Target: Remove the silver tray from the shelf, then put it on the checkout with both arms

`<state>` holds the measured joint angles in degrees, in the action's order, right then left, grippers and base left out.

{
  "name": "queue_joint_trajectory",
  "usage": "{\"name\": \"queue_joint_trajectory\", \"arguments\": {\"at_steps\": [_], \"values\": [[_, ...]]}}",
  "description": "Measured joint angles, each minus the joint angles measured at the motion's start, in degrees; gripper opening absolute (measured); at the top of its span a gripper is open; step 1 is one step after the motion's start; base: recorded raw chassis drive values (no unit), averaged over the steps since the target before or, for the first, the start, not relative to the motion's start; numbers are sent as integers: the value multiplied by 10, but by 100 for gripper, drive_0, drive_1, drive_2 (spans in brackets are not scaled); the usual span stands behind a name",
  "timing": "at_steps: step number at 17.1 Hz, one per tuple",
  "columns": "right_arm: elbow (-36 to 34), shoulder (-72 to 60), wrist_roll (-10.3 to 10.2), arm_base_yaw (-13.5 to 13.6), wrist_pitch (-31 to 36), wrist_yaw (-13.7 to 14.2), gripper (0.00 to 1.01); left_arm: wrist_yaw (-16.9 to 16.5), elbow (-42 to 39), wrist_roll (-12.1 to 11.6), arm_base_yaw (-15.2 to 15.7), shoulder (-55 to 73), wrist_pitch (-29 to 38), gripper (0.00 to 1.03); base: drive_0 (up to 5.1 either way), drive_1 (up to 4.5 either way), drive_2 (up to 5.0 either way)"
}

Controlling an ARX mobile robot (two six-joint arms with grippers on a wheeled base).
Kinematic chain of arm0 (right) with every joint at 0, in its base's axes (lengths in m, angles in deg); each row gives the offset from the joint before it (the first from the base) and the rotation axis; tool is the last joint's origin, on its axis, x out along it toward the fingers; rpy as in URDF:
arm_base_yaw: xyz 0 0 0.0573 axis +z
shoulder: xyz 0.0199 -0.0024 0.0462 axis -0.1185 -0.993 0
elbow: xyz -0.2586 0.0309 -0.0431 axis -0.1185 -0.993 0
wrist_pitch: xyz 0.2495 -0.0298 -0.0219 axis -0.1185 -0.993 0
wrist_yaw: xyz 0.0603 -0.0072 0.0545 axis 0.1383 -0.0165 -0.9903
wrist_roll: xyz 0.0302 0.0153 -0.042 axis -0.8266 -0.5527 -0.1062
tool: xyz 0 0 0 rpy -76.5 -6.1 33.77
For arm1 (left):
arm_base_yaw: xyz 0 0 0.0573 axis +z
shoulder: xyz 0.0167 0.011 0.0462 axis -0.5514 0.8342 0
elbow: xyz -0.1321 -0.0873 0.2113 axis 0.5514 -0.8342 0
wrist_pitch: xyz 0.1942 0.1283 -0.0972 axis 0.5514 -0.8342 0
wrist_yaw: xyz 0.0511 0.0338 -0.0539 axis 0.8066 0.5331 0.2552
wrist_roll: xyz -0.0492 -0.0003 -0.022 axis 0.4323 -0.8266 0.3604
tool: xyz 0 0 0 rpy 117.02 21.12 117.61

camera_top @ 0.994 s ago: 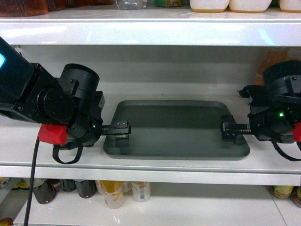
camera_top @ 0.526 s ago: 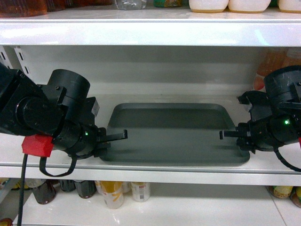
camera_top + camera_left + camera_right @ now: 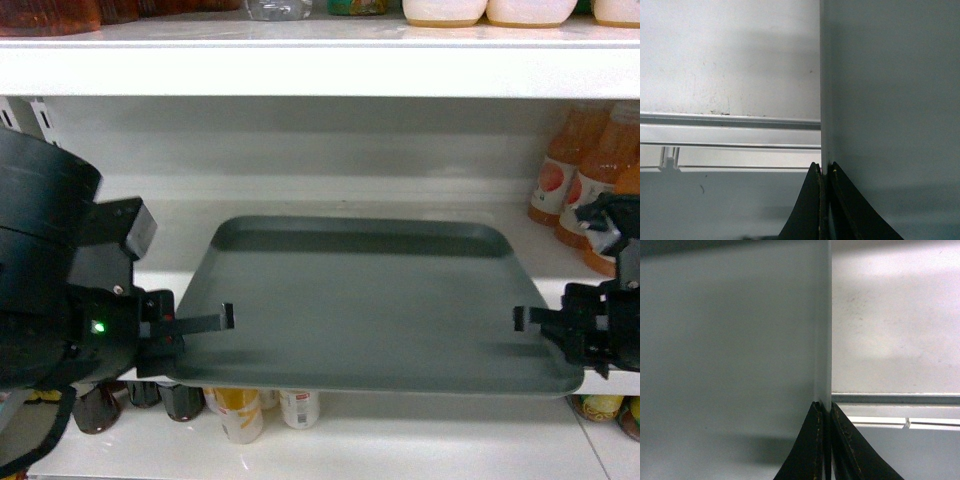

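Note:
The silver tray [image 3: 370, 300] is a matte grey-green rectangle held level, its front edge out past the front of the white shelf [image 3: 180, 215]. My left gripper [image 3: 222, 318] is shut on the tray's left rim and my right gripper [image 3: 522, 318] is shut on its right rim. In the left wrist view the fingertips [image 3: 825, 167] pinch the rim of the tray [image 3: 890, 100], with the shelf [image 3: 730, 60] beside it. The right wrist view shows the same pinch [image 3: 823, 405] on the tray [image 3: 730, 340]. The checkout is out of view.
Orange juice bottles [image 3: 552, 180] stand at the shelf's right end, close to my right arm. An upper shelf board [image 3: 300, 70] runs overhead. Bottles and cans [image 3: 240, 405] fill the lower shelf. A perforated upright [image 3: 40, 120] is at the back left.
Both arms have drawn back toward the camera with the tray gripped. The tray has slid forward off the shelf and now overhangs its front edge.

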<state>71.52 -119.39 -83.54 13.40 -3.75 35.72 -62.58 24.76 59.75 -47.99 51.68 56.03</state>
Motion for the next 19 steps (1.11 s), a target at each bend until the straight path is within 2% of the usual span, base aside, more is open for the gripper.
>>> {"name": "queue_joint_trajectory", "arguments": {"at_steps": [3, 5, 6, 11, 19], "values": [[-93, 137, -8, -7, -3, -14, 3, 24, -70, -19, -25, -110, 8, 3, 0, 0, 0], [-167, 262, -12, -7, -34, -24, 3, 35, -136, -15, -42, -197, -14, 3, 0, 0, 0], [-181, 295, -17, -7, -35, -30, 2, 37, -148, -15, -40, -218, -8, 3, 0, 0, 0], [-179, 297, -22, -6, -32, -32, 2, 44, -149, -20, -40, -225, -4, 3, 0, 0, 0], [-179, 295, -23, -6, -31, -33, 2, 45, -149, -21, -40, -224, -3, 3, -1, -431, 430]]}}
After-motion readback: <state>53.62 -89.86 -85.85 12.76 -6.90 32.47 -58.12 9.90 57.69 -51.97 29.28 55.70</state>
